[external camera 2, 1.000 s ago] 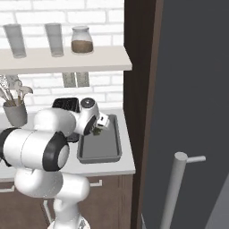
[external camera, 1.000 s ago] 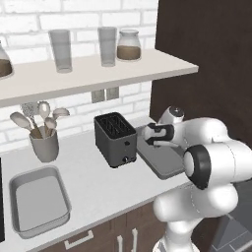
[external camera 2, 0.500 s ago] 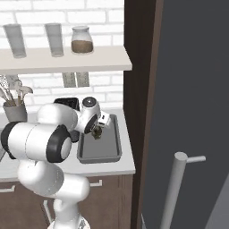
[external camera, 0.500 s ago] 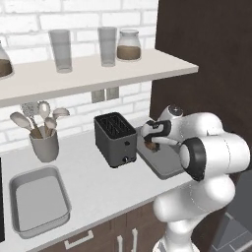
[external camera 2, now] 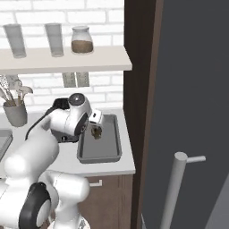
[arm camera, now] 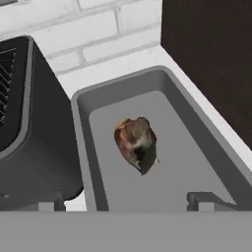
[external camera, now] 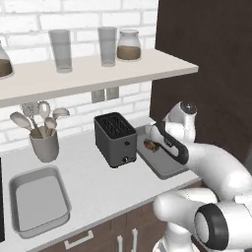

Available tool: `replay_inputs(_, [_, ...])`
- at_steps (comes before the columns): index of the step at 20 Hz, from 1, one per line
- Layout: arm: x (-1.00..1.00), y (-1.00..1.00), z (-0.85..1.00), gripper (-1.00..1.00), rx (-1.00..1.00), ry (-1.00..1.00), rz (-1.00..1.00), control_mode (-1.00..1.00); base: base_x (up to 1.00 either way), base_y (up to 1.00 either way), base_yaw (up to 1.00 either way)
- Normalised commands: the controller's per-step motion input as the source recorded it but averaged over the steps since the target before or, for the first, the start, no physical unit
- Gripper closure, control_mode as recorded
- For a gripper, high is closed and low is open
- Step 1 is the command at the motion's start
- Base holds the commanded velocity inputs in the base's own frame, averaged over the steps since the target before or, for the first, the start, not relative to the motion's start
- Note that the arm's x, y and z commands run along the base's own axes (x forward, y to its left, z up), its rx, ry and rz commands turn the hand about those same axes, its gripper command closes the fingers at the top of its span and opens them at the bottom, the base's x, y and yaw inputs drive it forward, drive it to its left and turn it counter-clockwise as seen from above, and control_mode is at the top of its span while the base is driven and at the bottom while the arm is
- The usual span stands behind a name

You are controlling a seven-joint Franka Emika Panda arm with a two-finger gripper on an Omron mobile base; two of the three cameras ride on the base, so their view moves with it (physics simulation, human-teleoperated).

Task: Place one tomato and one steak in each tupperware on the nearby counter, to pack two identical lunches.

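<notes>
A brown steak (arm camera: pixel 135 145) lies in the right grey tupperware (arm camera: pixel 78 101), near the middle of its floor. My gripper (arm camera: pixel 128 202) hovers open just above it, its fingertips (arm camera: pixel 49 199) spread wide with nothing between them. From the left base the gripper (external camera: pixel 156 142) is over the same tupperware (external camera: pixel 167 173), with the steak (external camera: pixel 149 145) beside the fingers. From the right base the steak (external camera 2: pixel 95 132) sits under the gripper (external camera 2: pixel 95 124) in that tupperware (external camera 2: pixel 117 136). The second tupperware (external camera: pixel 15 183) stands empty at the left of the pale counter (external camera: pixel 93 177).
A dark slotted toaster (external camera: pixel 115 140) stands close to the left of the right tupperware. A grey utensil cup (external camera: pixel 44 146) is by the brick wall. The white shelf (external camera: pixel 98 71) with glasses and a jar hangs above. A tall dark cabinet (external camera 2: pixel 143 89) bounds the counter's right end.
The hand has stayed over the right tupperware and the arm's elbow has dropped lower. The steak now lies apart from the open fingers.
</notes>
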Motion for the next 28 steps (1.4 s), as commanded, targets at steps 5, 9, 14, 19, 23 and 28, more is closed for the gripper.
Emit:
replay_inputs(5, [-1.0, 0.42, 0.35, -1.0, -0.02, -0.02, 0.1, -1.0, 0.0, 0.0, 0.0])
replay_inputs(9, [-1.0, 0.05, 0.36, -1.0, -0.01, -0.22, 0.01, -1.0, 0.0, 0.0, 0.0])
replay_inputs(14, [-1.0, 0.0, 0.23, -1.0, 0.0, -0.22, 0.0, -1.0, 0.0, 0.0, 0.0])
replay_inputs(19, [-0.6, 0.0, 0.14, -1.0, 0.0, -0.09, 0.0, 1.0, -0.4, 0.0, 0.0])
replay_inputs(23, [0.0, 0.0, 0.0, -1.0, 0.0, 0.0, 0.0, 1.0, -1.0, -0.02, 0.0])
replay_inputs(28, [0.0, 0.0, 0.0, -1.0, 0.0, 0.0, 0.0, 1.0, -1.0, -0.15, 0.0])
